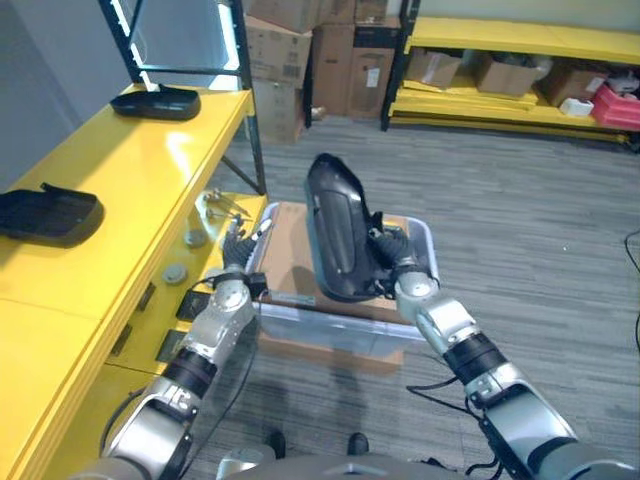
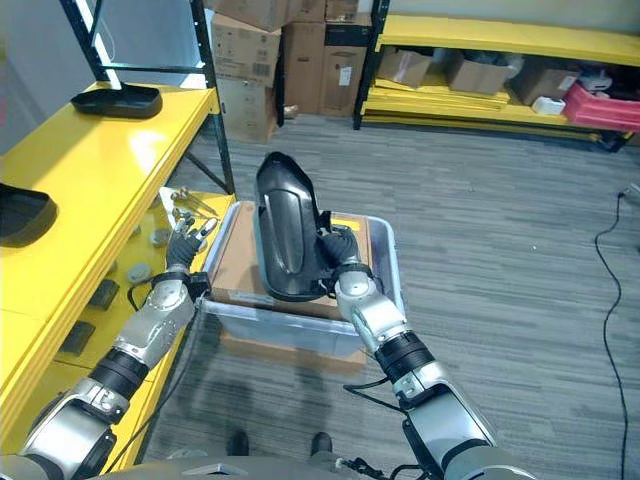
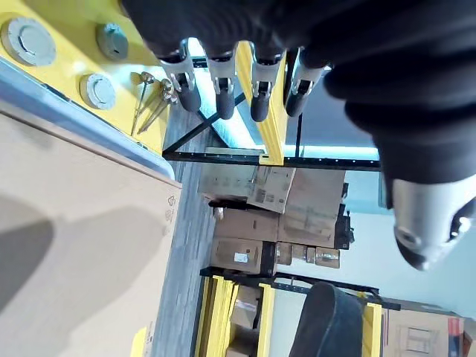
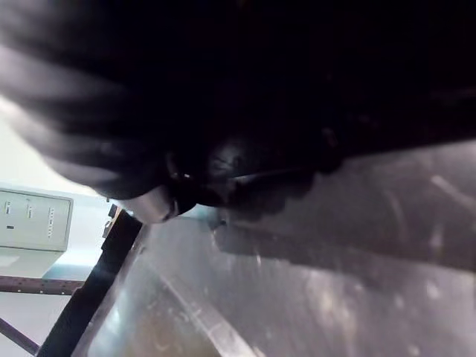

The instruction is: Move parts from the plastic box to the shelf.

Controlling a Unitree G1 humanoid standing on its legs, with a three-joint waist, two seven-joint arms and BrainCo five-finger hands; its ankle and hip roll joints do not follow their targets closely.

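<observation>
Left eye view showed the glossy yellow shelf (image 1: 110, 190) edging my left side, two black parts (image 1: 155, 101) lying on it. My left hand (image 1: 238, 252) hovered with straight fingers at the clear plastic box's (image 1: 425, 240) left rim. My right hand (image 1: 392, 255) clasped a smooth, curved black part (image 1: 335, 225) upright above the box's flat cardboard (image 1: 290, 250); bare grey floor (image 1: 520, 220) spread rightward.

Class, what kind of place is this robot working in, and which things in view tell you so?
Probably a warehouse or factory storeroom: yellow shelf holding black moulded parts, stacked cardboard boxes against the wall, and more yellow racking with cartons across the grey floor.
</observation>
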